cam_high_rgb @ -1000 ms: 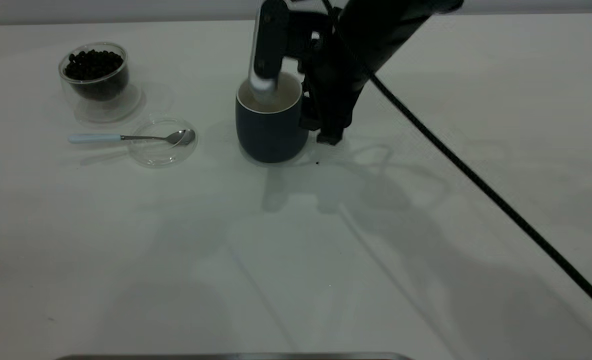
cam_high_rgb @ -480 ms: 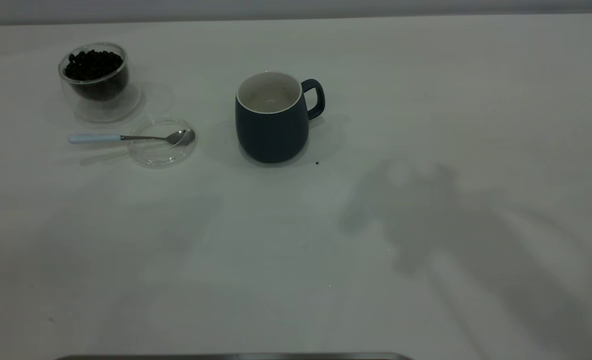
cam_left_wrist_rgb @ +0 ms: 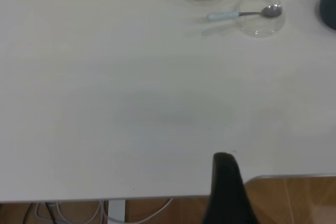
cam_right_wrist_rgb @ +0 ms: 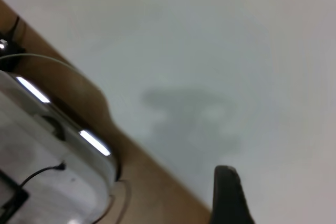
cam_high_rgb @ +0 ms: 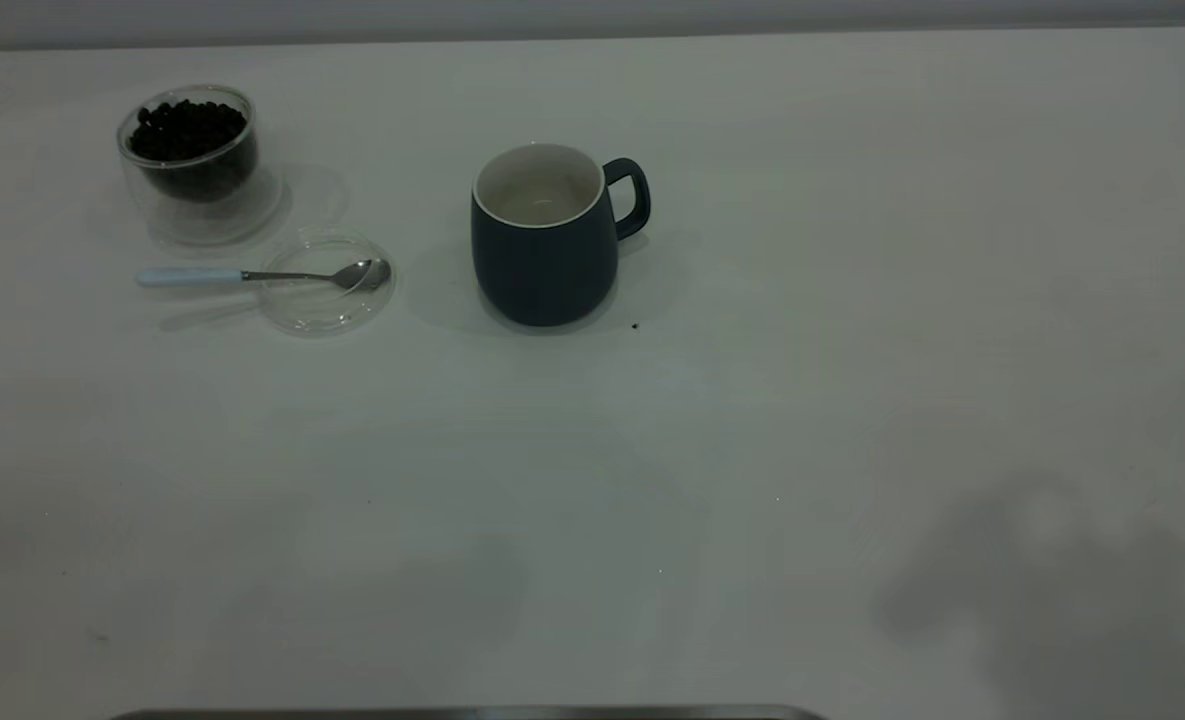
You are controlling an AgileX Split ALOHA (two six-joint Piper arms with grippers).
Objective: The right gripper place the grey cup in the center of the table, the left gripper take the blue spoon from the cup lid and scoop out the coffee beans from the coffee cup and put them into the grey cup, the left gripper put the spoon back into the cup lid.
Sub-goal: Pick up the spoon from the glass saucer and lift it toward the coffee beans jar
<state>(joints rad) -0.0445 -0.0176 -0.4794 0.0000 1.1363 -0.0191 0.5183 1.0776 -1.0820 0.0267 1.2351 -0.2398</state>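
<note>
From the exterior camera you see the grey cup [cam_high_rgb: 544,240] standing upright near the middle of the tabletop [cam_high_rgb: 852,300], handle toward the right and nothing inside it. Well to its left stands the coffee cup [cam_high_rgb: 189,150], holding the coffee beans [cam_high_rgb: 190,126]. Just in front of that lies the cup lid [cam_high_rgb: 324,281], with the blue spoon [cam_high_rgb: 264,274] resting across it: bowl in the lid, pale handle sticking out to the left. Neither arm shows here.

From the left wrist camera you look across the tabletop from beyond its edge to the lid [cam_left_wrist_rgb: 261,16] and spoon [cam_left_wrist_rgb: 247,13] far off. Only one dark finger [cam_left_wrist_rgb: 226,182] of the left pincer shows, so you cannot tell its spread.

From the right wrist camera you see bare tabletop [cam_right_wrist_rgb: 220,40] and its edge, with one dark finger [cam_right_wrist_rgb: 228,195] of the right pincer; its spread cannot be told either.
</note>
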